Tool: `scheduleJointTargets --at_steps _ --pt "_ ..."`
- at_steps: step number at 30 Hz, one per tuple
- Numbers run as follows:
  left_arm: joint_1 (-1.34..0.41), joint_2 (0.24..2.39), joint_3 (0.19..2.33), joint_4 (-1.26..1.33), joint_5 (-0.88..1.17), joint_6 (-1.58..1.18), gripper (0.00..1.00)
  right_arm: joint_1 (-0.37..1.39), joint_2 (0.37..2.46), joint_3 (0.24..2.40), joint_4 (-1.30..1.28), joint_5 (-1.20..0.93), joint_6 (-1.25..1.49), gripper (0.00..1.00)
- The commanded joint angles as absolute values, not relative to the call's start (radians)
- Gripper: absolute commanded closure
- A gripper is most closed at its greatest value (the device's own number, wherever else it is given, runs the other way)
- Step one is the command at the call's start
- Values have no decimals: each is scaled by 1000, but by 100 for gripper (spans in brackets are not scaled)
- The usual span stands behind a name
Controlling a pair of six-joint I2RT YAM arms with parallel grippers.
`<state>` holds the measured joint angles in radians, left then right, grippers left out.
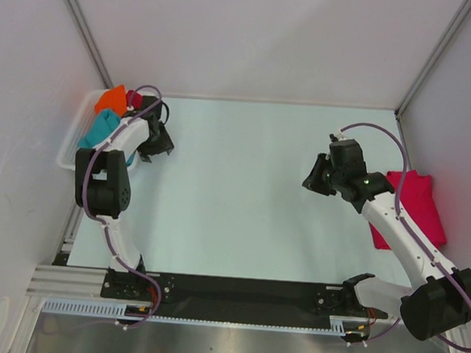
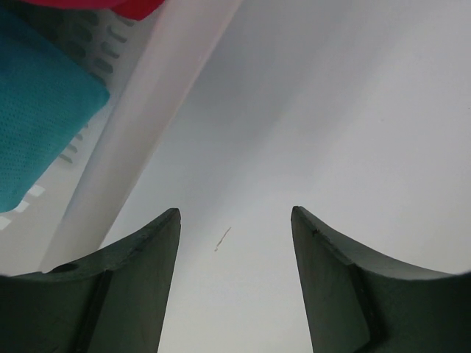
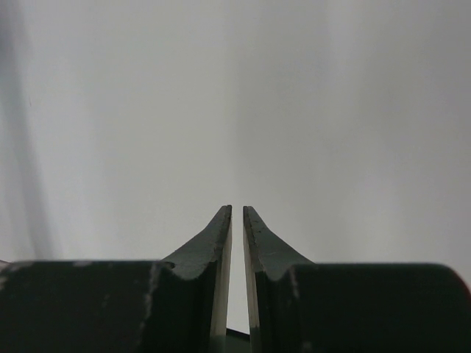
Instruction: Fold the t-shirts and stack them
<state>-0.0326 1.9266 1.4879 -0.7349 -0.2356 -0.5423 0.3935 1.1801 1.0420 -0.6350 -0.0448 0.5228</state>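
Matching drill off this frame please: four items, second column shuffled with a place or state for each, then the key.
Column 1
1. teal cotton t-shirt
2. flattened crimson-pink cotton t-shirt
3. left gripper
4. right gripper

Column 2
A. jaws almost together, nothing between them
B. lying on the table, right side
C. inside the white slatted plastic basket
D. jaws wide apart, empty, beside the basket

Pairs: 1-C, 2-B, 3-D, 4-A
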Motion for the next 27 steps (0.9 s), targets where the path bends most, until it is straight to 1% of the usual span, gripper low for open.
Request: scheduleJointTargets --at_steps 1,4,15,27 --pt "72 1916 1516 -716 -241 -532 32 390 1200 1092 -637 -37 506 83" --pt "107 1905 1502 -716 -238 -519 32 396 1213 1097 -626 -38 509 83" --pt "141 1890 1480 -742 -265 -526 33 410 1204 1098 -637 -21 514 83" --pt "190 1850 1368 -749 -253 -525 32 429 1198 1098 -629 -29 529 83"
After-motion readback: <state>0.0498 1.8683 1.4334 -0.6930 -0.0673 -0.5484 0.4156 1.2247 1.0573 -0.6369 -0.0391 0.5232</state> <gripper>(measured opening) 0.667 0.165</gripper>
